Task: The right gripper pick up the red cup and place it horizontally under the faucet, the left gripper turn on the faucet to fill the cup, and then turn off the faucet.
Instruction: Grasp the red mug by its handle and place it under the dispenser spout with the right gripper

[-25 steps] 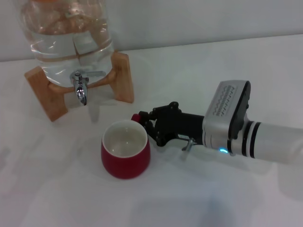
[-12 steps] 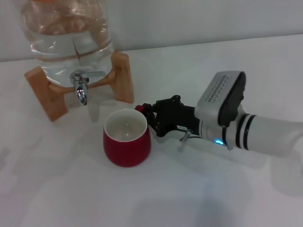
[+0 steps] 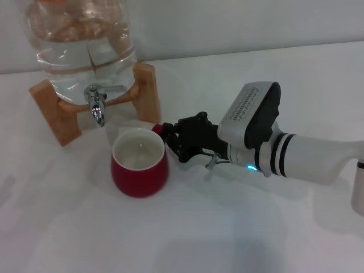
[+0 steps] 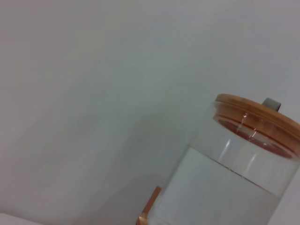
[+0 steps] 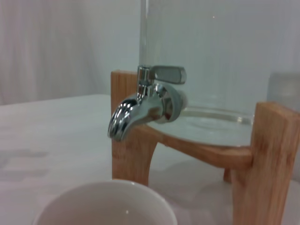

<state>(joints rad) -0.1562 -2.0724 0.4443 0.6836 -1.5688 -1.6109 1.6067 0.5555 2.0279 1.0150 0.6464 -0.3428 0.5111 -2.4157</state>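
The right hand [image 3: 170,138] lies low over the white tabletop [image 3: 227,227], its black fingers clamped on the handle of the red cup [image 3: 139,169] so the cup stays upright with its cream inside facing up; the cup sits near the faucet [image 3: 96,107], just short of its down-pointing spout, probably being brought under it; the lever lies across, apparently closed; the left hand is out of view, its camera facing the water jar [image 4: 234,178].

Glossy red cup [image 3: 139,170] with cream inside, chrome faucet [image 3: 96,108], black right gripper [image 3: 170,139], tan wooden stand [image 3: 147,91]
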